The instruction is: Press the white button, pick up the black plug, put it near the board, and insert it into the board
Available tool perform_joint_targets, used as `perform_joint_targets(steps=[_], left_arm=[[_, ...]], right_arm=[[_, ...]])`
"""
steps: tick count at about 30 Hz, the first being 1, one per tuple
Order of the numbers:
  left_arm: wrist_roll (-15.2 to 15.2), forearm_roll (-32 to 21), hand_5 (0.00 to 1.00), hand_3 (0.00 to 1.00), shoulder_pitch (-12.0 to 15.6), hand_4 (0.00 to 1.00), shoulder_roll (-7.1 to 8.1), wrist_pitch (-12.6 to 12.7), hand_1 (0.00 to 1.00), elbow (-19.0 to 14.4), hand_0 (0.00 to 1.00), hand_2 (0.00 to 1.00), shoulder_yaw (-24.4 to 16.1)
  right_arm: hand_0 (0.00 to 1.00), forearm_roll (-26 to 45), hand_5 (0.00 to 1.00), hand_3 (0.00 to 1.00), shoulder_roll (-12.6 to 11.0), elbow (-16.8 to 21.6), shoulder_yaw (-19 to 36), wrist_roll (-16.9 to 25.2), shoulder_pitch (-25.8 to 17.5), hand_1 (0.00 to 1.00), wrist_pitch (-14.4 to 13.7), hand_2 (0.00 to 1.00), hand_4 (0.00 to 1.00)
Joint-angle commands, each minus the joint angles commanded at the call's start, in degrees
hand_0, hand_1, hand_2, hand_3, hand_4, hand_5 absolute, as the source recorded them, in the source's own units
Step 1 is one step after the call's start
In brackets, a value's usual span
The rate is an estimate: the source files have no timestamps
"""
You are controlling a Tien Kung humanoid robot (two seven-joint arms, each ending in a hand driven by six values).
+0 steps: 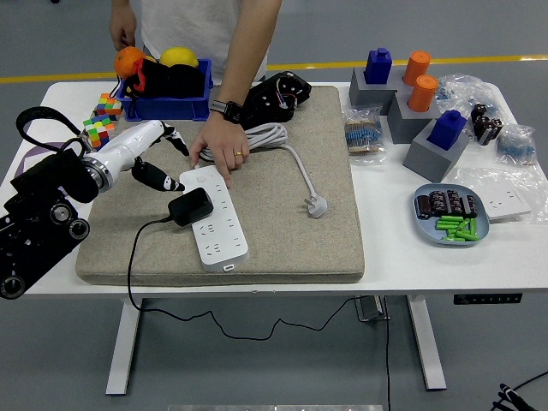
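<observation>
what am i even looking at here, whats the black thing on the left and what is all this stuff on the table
This is one picture, taken from a camera high on a humanoid robot, looking down over its white table. The black thing is the robot's left arm; its left hand has a white palm and dark fingers, open and holding nothing. Its right hand just shows at the bottom-right corner. On the grey mat lies a white power strip with a black plug sitting on it. A person across the table rests a hand on the strip's far end. At the right are coloured blocks and a plate of small parts.
</observation>
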Motion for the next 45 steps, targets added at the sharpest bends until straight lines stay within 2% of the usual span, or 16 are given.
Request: perform_joint_targets(steps=[5, 6, 9, 11, 12, 17, 18, 23, 24, 35, 36, 40, 45], left_arm=[[-0.9, 0.8, 0.002, 0.561, 0.7, 0.73, -1.13, 1.5, 0.755, 1.6, 0.673, 0.55, 1.0], [-1.1, 0.9, 0.002, 0.549, 0.8, 0.691, -1.38, 1.8, 0.727, 1.8, 0.644, 0.522, 1.2], [-1.5, 1.1, 0.002, 0.549, 1.0, 0.691, -2.22, 2.8, 0.727, 2.6, 0.644, 0.522, 1.6], [-1.4, 1.3, 0.002, 0.549, 1.0, 0.691, -2.68, 2.9, 0.727, 3.0, 0.644, 0.522, 1.7], [-1.3, 1.3, 0.002, 0.51, 1.0, 0.72, -2.78, 2.9, 0.71, 3.1, 0.628, 0.508, 1.7], [-1.1, 1.3, 0.002, 0.51, 0.7, 0.72, -3.45, 2.5, 0.71, 3.8, 0.628, 0.508, 2.4], [-1.1, 1.3, 0.002, 0.998, 0.7, 0.821, -3.52, 2.4, 0.705, 3.9, 0.615, 0.503, 2.4], [-1.1, 0.9, 0.002, 0.998, 0.6, 0.821, -3.83, 2.2, 0.705, 3.7, 0.615, 0.503, 2.6], [-1.0, 0.9, 0.002, 0.369, 0.6, 0.804, -3.95, 2.1, 0.701, 3.7, 0.6, 0.495, 2.6], [-0.9, 0.3, 0.002, 0.361, 0.4, 0.797, -5.89, 1.8, 0.696, 4.2, 0.6, 0.487, 3.4], [-0.9, 0.3, 0.002, 0.36, 0.4, 0.828, -6.11, 1.8, 0.694, 4.4, 0.602, 0.486, 3.5], [-1.0, 0.1, 0.002, 0.36, 0.4, 0.828, -6.82, 1.7, 0.694, 4.7, 0.602, 0.486, 3.7], [-1.0, -0.2, 0.002, 0.358, 0.3, 0.827, -7.22, 1.5, 0.693, 4.9, 0.606, 0.482, 4.0]], right_arm=[[0.78, 0.5, 0.466, 0.626, 0.1, 0.2, -0.7, 0.1, 0.1, 0.608, -0.1, 0.625, 0.719], [0.779, 0.7, 0.465, 0.625, 0.1, 0.2, -0.8, 0.1, 0.1, 0.608, -0.1, 0.625, 0.719], [0.779, 0.7, 0.465, 0.625, 0.1, 0.2, -0.9, 0.1, 0.1, 0.608, -0.1, 0.625, 0.719], [0.779, 0.6, 0.465, 0.625, 0.1, 0.2, -0.9, 0.1, 0.1, 0.608, -0.1, 0.625, 0.719], [0.779, 0.6, 0.463, 0.625, 0.1, 0.2, -0.9, 0.1, 0.1, 0.608, -0.1, 0.625, 0.718], [0.779, 0.5, 0.463, 0.625, 0.1, 0.1, -0.8, 0.0, 0.1, 0.608, 0.0, 0.625, 0.718], [0.779, 0.4, 0.463, 0.625, 0.1, 0.1, -0.7, 0.0, 0.1, 0.608, 0.0, 0.625, 0.718], [0.779, 0.4, 0.463, 0.625, 0.1, 0.1, -0.6, 0.0, 0.2, 0.608, 0.0, 0.625, 0.718], [0.779, 0.5, 0.463, 0.626, 0.0, 0.1, -0.7, 0.0, 0.2, 0.608, 0.0, 0.624, 0.718], [0.779, 0.8, 0.463, 0.625, 0.2, 0.2, -1.3, 0.1, 0.3, 0.608, 0.0, 0.624, 0.718], [0.779, 0.8, 0.463, 0.625, 0.2, 0.2, -1.3, 0.1, 0.3, 0.607, 0.0, 0.624, 0.718], [0.779, 0.9, 0.463, 0.625, 0.1, 0.2, -1.5, 0.1, 0.3, 0.607, 0.0, 0.624, 0.718], [0.779, 0.8, 0.462, 0.625, 0.2, 0.2, -1.3, 0.1, 0.3, 0.608, 0.0, 0.624, 0.718]])
